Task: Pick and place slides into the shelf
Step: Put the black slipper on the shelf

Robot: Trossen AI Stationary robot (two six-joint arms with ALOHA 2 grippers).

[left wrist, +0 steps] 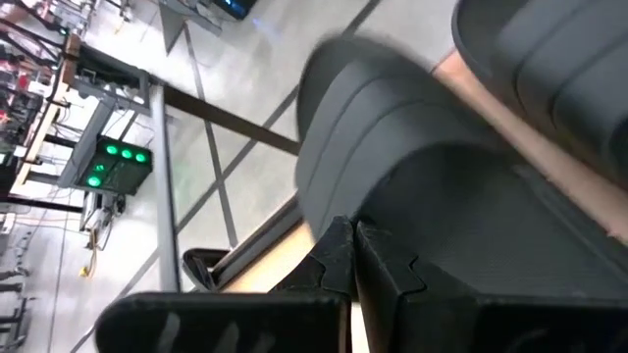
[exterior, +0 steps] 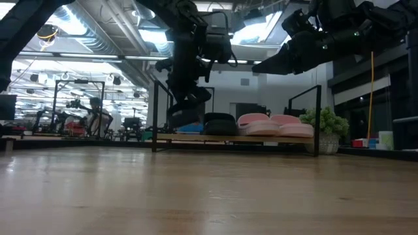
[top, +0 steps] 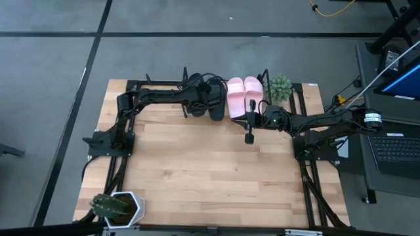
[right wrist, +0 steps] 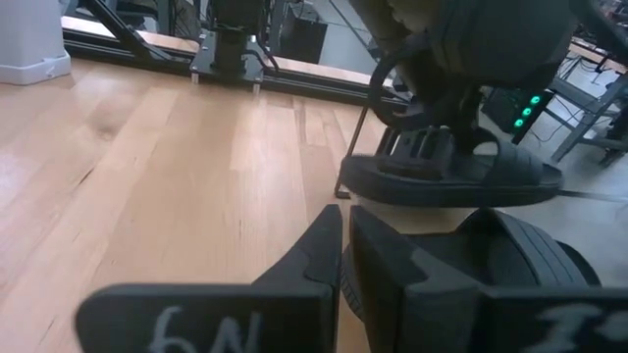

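Shelf (top: pixel 303 87) with pink slides (top: pixel 244 94)

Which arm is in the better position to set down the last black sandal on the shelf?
The left. The left gripper is over the shelf and the black sandal hangs from it there. The right gripper is shut on nothing, beside the pink pair.

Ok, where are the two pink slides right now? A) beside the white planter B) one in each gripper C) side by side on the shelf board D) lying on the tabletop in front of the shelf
C: the pink slides sit side by side on the shelf, just right of a black slide in the low view.
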